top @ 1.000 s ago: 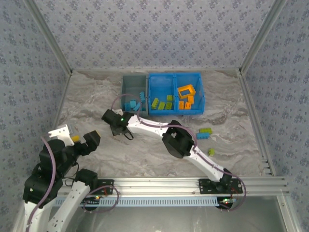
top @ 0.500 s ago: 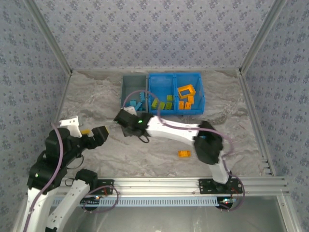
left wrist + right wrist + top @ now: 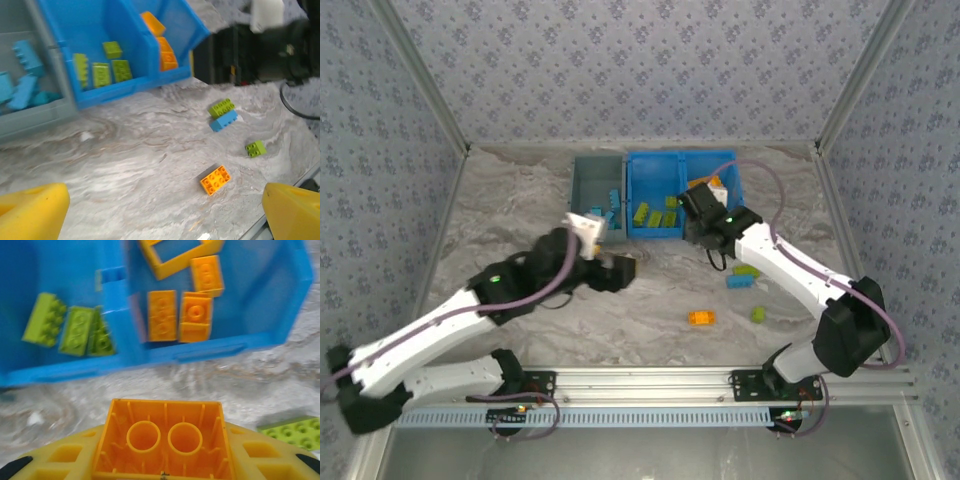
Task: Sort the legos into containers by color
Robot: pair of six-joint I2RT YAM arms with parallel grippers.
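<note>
Right wrist view: your right gripper (image 3: 162,467) is squeezing an orange brick (image 3: 164,437) at the bottom of the frame, hanging just in front of the bright blue bin (image 3: 200,352). Your left gripper (image 3: 165,205) is gaping wide over the table (image 3: 140,165), where four loose bricks (image 3: 215,180) are lying at the middle right, near the bin.

The grey-blue bin (image 3: 580,175) holds blue bricks (image 3: 22,82). The bright blue bin (image 3: 665,157) holds lime bricks (image 3: 102,70) in its left compartment and orange bricks (image 3: 177,315) in its right. A loose orange brick (image 3: 215,180), a lime brick (image 3: 255,148) and a lime-blue pair (image 3: 223,114) lie on the surface. The right claw (image 3: 164,455) grips a held orange brick (image 3: 164,437).
</note>
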